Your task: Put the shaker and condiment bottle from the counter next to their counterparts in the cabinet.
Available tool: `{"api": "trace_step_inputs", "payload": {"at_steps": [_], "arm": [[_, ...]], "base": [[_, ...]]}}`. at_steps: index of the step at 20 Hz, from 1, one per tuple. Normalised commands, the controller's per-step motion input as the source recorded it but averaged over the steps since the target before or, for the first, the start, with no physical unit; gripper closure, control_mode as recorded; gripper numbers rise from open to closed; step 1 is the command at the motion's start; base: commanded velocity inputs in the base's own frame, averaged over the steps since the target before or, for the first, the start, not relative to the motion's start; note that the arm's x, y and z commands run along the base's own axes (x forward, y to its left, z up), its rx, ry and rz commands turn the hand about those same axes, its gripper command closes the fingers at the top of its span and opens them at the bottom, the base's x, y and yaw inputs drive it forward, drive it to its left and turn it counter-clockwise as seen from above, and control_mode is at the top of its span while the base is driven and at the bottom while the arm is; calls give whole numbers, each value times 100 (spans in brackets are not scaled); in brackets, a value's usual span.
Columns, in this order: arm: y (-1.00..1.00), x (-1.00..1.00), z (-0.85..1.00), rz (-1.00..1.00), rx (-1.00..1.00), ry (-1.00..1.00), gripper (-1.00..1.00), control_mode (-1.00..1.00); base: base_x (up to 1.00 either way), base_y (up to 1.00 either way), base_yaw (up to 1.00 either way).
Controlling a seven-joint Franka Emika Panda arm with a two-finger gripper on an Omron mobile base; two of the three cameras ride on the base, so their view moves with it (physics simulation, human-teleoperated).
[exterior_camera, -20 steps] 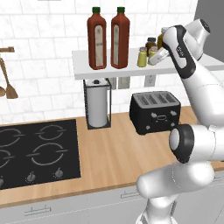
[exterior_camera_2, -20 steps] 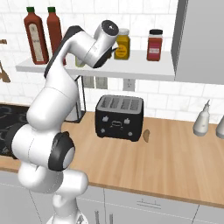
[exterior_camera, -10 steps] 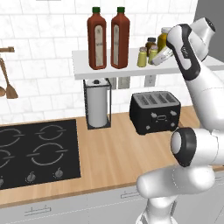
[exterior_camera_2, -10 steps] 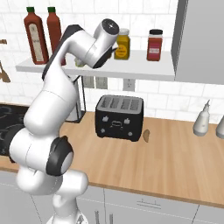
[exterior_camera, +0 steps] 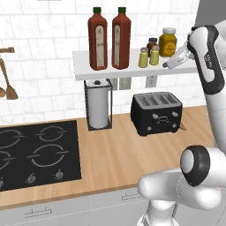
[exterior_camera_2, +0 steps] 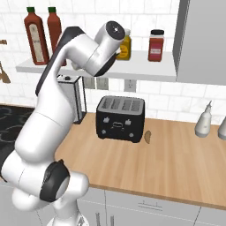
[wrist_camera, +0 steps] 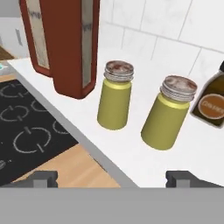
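Gripper (wrist_camera: 111, 177) seen spread wide in the hand view, the two dark tips far apart at the bottom edge, nothing held between them. Just ahead, at about twelve o'clock from the tips, two small yellow-green shakers upright on the white cabinet shelf (wrist_camera: 131, 162): one shaker (wrist_camera: 115, 97) at eleven o'clock, the twin shaker (wrist_camera: 170, 113) at one o'clock, close beside each other but not touching. Which of the pair came from the counter, impossible to tell. At ten o'clock from the shakers, two tall reddish-brown bottles side by side, the nearer condiment bottle (wrist_camera: 73, 43) and the second bottle (wrist_camera: 37, 35) behind it. A dark brown jar (wrist_camera: 213, 103) at three o'clock of the right-hand shaker. In the left base view, both bottles and both shakers (exterior_camera: 148, 56) stood in a row on the shelf, with a mustard-yellow jar (exterior_camera: 168, 42) at their three o'clock and the arm's hand raised just beyond. Below on the wooden counter (exterior_camera: 132, 154), a black toaster (exterior_camera: 156, 113) and a paper towel holder (exterior_camera: 98, 103), the black hob (exterior_camera: 37, 152) at nine o'clock.
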Motion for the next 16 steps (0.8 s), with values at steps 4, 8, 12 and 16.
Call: {"api": "trace_step_inputs", "payload": {"at_steps": [4,8,12,16], "arm": [[-2,-87,29,-6,9,0,-100,-100],[0,-98,10,-7,7,-10,-100,-100],[0,-100,0,-10,4,-25,-100,-100],[0,-100,7,-9,8,-24,-100,-100]], "base": [[0,0,0],[0,0,0],[0,0,0],[0,0,0]]}}
